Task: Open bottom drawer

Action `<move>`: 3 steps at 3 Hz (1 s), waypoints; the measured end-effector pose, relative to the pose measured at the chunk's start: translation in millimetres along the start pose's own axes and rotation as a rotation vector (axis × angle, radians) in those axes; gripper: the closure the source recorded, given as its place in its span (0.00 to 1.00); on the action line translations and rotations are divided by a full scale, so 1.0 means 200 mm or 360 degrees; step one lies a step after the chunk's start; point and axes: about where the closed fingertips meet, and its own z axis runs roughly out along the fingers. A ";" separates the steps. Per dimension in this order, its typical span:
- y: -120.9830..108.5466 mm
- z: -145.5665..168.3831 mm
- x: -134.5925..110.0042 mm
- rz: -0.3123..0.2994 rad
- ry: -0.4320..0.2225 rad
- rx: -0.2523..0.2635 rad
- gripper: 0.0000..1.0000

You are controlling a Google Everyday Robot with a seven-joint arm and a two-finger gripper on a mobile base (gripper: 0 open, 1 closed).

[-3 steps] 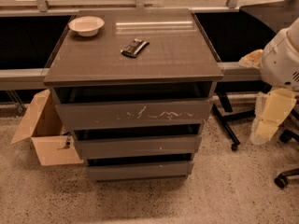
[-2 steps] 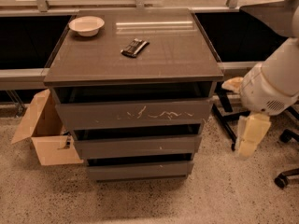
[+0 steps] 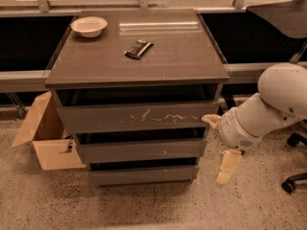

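Note:
The bottom drawer (image 3: 143,175) is the shallowest, lowest front of the dark grey-brown cabinet, plain, with a dark gap above it. Above it are the mid-height front (image 3: 141,151) and the tall scratched top front (image 3: 139,118). My gripper (image 3: 219,143) hangs off the white arm (image 3: 268,104) just right of the cabinet, level with the middle drawer. It is open and empty. One cream finger (image 3: 211,120) points toward the cabinet's right edge, and the other finger (image 3: 228,166) hangs down beside the bottom drawer, apart from it.
A white bowl (image 3: 89,26) and a dark packet (image 3: 138,49) lie on the cabinet top (image 3: 182,56). An open cardboard box (image 3: 45,138) stands on the floor at the left. A chair base with castors (image 3: 293,182) is at the right.
The arm has swung left and down from the far right edge, bringing the gripper close to the cabinet's right side. The drawers have not moved.

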 end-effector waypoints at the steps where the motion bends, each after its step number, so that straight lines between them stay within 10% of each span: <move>1: 0.00 0.00 0.00 0.0000 0.0000 0.0000 0.00; 3: -0.02 0.37 0.12 -0.0011 -0.0126 -0.0140 0.00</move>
